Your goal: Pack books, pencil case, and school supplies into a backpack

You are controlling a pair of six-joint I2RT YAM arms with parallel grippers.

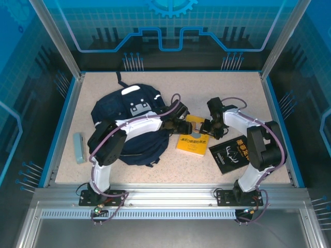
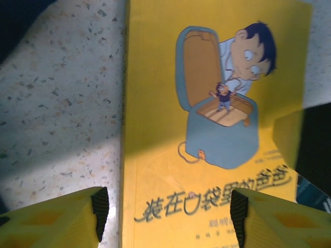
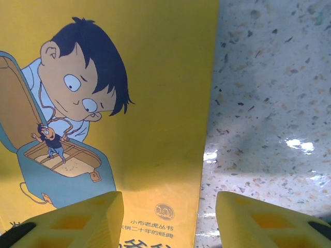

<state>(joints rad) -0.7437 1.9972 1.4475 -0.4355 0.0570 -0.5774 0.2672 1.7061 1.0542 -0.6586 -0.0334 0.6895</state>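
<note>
**A:** What surface are the arms working on?

**B:** A pale speckled tabletop (image 1: 227, 93) with blue rails at its edges and an aluminium frame (image 1: 170, 194) along the near side. Blue-lit panels (image 1: 31, 67) printed with circuit lines wall it in. A gear emblem (image 1: 170, 6) sits at the top centre of the back one.

**A:** And from left to right?

**B:** The pencil case (image 1: 79, 147) lies by the left edge, apart from everything else. Next is the navy backpack (image 1: 111, 111), lying flat, with a white stripe (image 1: 132, 89) and a grey patch (image 1: 138, 108) toward its far end. The left gripper (image 1: 182, 126) reaches across it to the yellow book (image 1: 192, 144), which lies flat just right of the backpack. Its yellow fingers (image 2: 77, 217) stand well apart, one over bare tabletop and one over the cover, gripping nothing. The right gripper (image 1: 208, 129) hangs over the same book from the other side, and its fingers (image 3: 77, 222) are spread the same way across the book's edge. The black book (image 1: 232, 153) lies just right of the yellow one.

**A:** Is anything readable?

**B:** The yellow cover carries the dark title 装在口袋里的爸爸. Above it is a drawing of a dark-haired boy peering into an open teal case with a tiny man inside. Small print under a round seal reads 小布老虎丛书. The black book bears a white emblem and white lettering too small to read.
</note>
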